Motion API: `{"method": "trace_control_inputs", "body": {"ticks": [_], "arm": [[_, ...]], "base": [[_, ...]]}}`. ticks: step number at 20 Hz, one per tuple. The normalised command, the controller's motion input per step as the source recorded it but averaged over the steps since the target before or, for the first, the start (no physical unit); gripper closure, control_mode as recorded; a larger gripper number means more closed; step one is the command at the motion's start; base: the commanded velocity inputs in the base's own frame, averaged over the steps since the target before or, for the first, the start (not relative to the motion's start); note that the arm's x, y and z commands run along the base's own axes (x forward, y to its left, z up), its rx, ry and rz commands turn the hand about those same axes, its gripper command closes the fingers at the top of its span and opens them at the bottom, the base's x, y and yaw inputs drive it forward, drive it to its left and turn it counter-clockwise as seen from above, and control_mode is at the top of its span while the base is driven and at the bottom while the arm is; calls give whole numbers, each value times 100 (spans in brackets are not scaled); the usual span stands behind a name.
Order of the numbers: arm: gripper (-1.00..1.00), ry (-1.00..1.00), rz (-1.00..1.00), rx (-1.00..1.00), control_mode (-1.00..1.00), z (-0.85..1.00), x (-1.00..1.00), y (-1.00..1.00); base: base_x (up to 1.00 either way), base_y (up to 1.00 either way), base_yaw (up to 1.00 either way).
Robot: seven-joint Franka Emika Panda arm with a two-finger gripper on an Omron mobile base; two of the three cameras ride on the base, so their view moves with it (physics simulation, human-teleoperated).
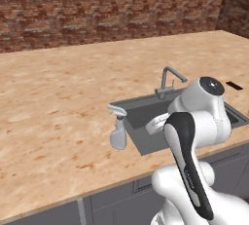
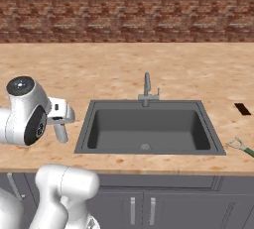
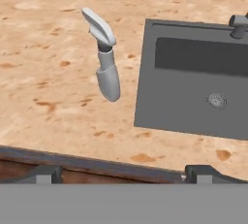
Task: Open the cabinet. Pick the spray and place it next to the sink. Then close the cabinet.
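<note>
From the left base camera you see the spray [image 1: 117, 130] standing upright on the counter [image 1: 58, 102], just beside the left edge of the sink [image 1: 141, 117], with the faucet [image 1: 170, 80] behind the basin.

From the right base camera, the spray [image 2: 60, 133] is mostly hidden behind the arm, left of the sink [image 2: 149, 126]; a small black object [image 2: 242, 108] and a green-handled tool [image 2: 241, 146] lie on the counter to the right.

In the hand camera, the gripper [image 3: 123, 173] has its fingertips spread wide and holds nothing; the spray [image 3: 104, 53] stands apart from it, beside the sink [image 3: 145, 72].
</note>
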Motion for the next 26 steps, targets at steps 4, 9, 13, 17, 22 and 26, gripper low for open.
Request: {"method": "trace_control_inputs", "body": {"ticks": [4,9,13,17,22,26], "arm": [[-100,0,-10,-4,-100,32,-63,12],[-100,-3,-3,0,-100,17,-61,6],[-100,0,0,0,-100,0,0,0],[-100,0,0,0,-100,0,0,0],[-100,0,0,0,100,0,0,0],[-100,0,0,0,100,0,0,0]], "base": [[0,0,0],[0,0,0],[0,0,0],[0,0,0],[-3,0,0],[-59,-5,-6]]}}
